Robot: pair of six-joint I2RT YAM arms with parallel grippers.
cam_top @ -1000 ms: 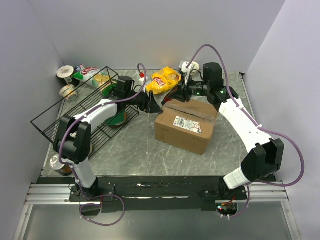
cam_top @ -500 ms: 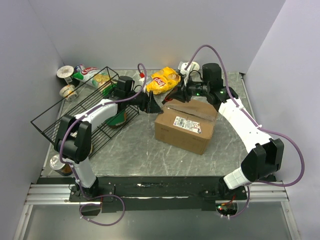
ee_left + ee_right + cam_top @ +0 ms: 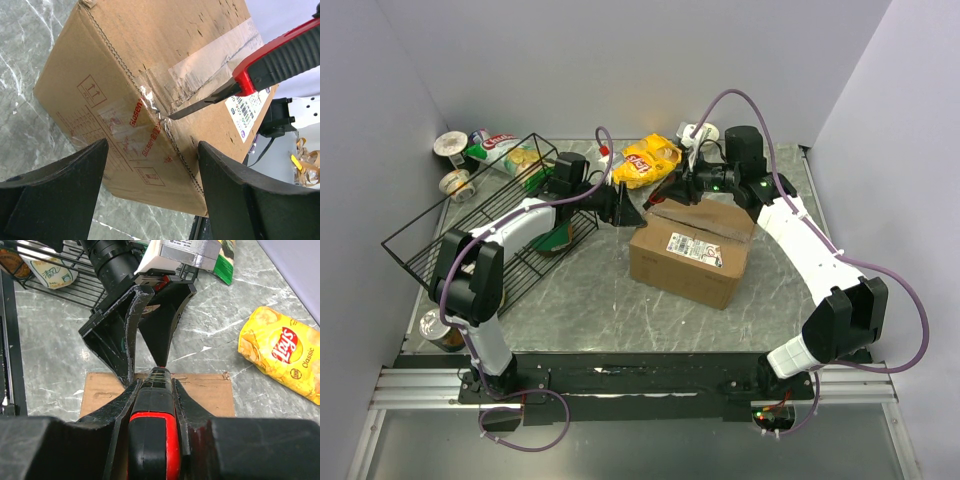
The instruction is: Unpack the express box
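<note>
Box [image 3: 689, 256]: brown carton, mid-bench, slightly toward the right edge. Tape along the top seam, white label on top. Far end partly hidden from above behind the right gripper [image 3: 670, 190].

Right gripper: clamped on a red-and-black knife [image 3: 272, 57]. Blade tip at the tape on the box's upper edge; depth of any cut not discernible. In its own wrist view, blade hidden under the handle and most of the box cut off.

Left gripper [image 3: 620, 207]: jaws wide, nothing between them, just beside the box's far-left end. Touching or apart, cannot tell.

Basket [image 3: 450, 235]: left edge, contents largely masked by the left arm.

Chip bag [image 3: 648, 160]: yellow, far edge.

Can [image 3: 440, 330]: near-left corner, half hidden.
</note>
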